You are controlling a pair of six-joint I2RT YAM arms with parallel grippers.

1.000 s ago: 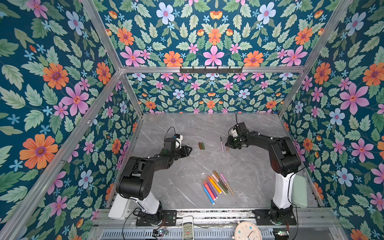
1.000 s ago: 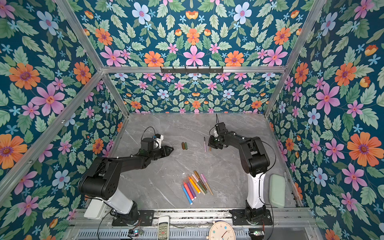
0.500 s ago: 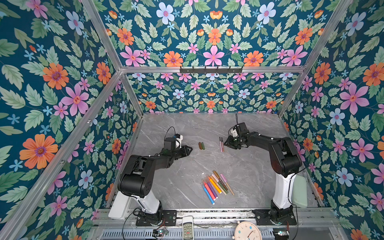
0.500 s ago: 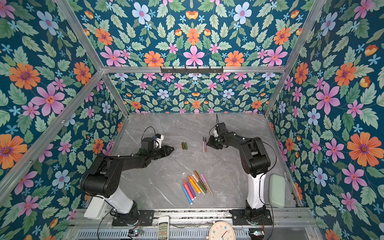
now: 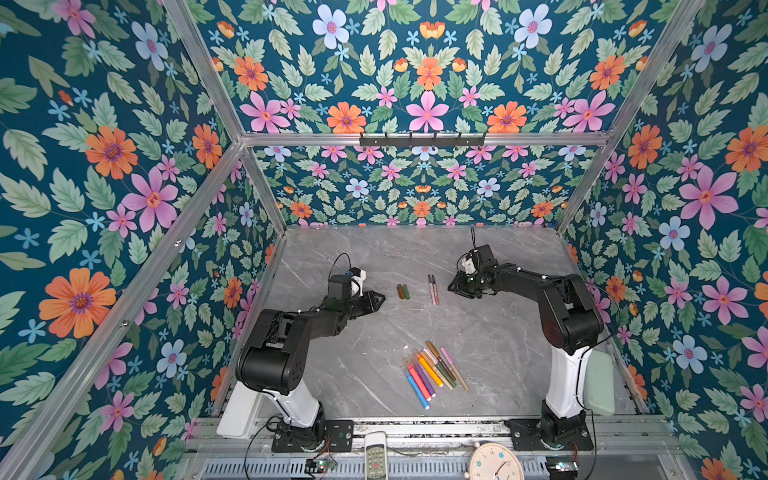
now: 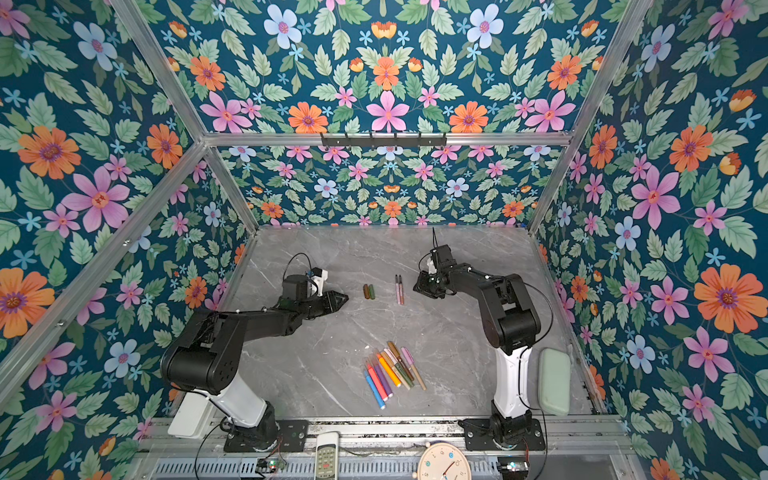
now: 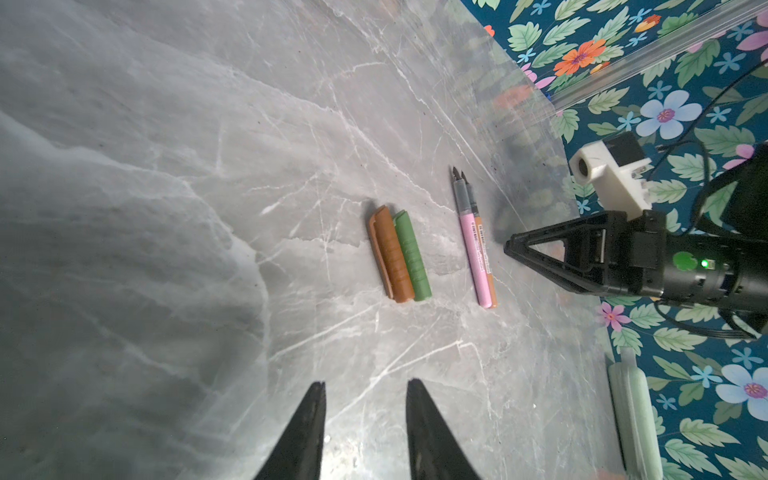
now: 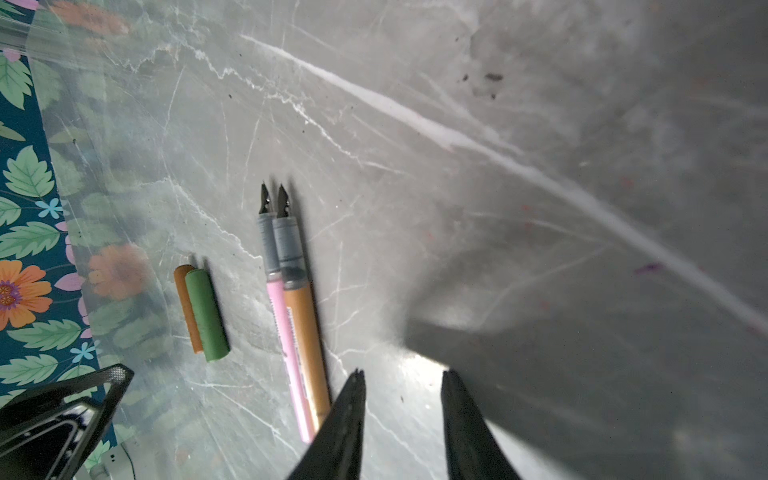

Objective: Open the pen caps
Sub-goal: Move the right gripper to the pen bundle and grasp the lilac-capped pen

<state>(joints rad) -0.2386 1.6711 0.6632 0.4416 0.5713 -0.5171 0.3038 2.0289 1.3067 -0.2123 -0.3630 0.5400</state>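
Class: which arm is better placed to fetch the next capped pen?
Probably right: the right gripper, open and empty, lines up with the capped pens; the left gripper sits off to the side.

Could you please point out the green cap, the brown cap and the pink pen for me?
green cap (image 7: 412, 256): left wrist view, middle of its ribbed side.
brown cap (image 7: 391, 256): left wrist view, middle of its body.
pink pen (image 7: 475, 259): left wrist view, middle of the pink barrel.
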